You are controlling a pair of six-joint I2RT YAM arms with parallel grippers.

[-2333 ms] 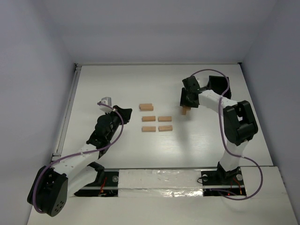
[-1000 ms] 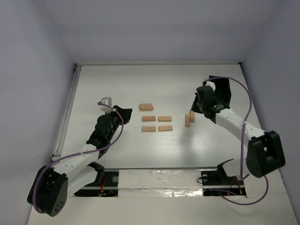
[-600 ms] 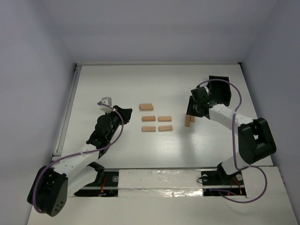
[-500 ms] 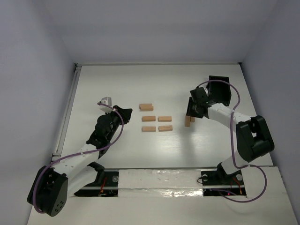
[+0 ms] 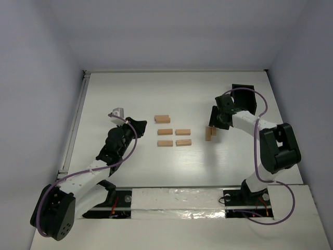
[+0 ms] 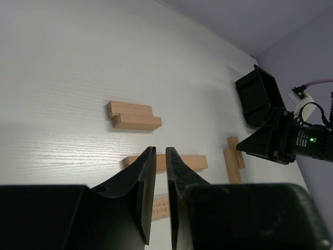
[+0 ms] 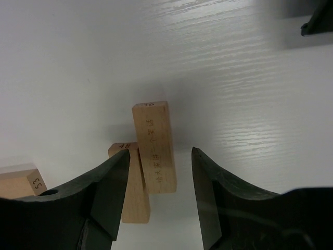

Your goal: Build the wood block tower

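Right gripper (image 7: pixel 158 159) hangs released, jaws spread either side of one wood block (image 7: pixel 153 138) laid against a second block (image 7: pixel 134 200) toward the right edge of the surface (image 5: pixel 145 94), likely a tower base.

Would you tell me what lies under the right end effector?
Two blocks side by side: one between the end effector's open fingers, the other partly hidden by a finger.

Layout: six blocks (image 5: pixel 165 132) mid-table (image 5: pixel 135 94), block pair (image 5: pixel 208 134) to their right.
Of the six, two lie together behind-left, with two rows of two in front of them. The pair lies side by side, touching and staggered, between the spread fingers of the right gripper (image 7: pixel 158 156). A black box (image 5: pixel 244 99) sits behind-right of the pair.
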